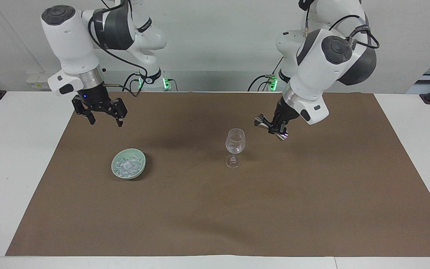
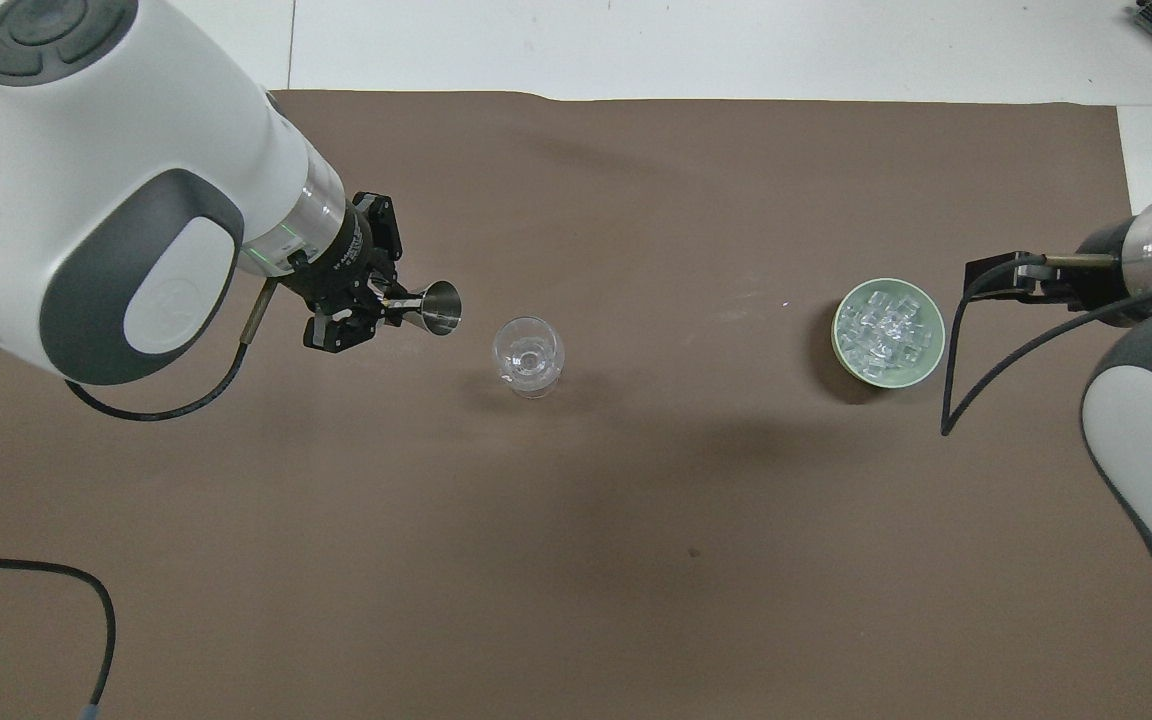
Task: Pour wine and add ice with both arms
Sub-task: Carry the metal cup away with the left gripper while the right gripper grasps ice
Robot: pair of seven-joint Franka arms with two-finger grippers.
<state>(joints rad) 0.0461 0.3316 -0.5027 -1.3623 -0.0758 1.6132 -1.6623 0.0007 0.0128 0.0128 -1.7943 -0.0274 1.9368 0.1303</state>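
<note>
Small translucent ice chunks (image 1: 127, 164) sit heaped in the pale green ceramic bowl (image 1: 141, 164), well apart from the clear stemmed wine glass (image 1: 234, 147) toward the right arm's end: probably light, hard, slick, so pinch one chunk across flat faces. Left gripper (image 1: 276, 127) is clamped on a tilted steel double-cone jigger (image 1: 262, 121) beside the glass; right gripper (image 1: 103, 113) hangs wide open, empty, near the bowl. Can't tell the glass's liquid level or what's left in the jigger.
</note>
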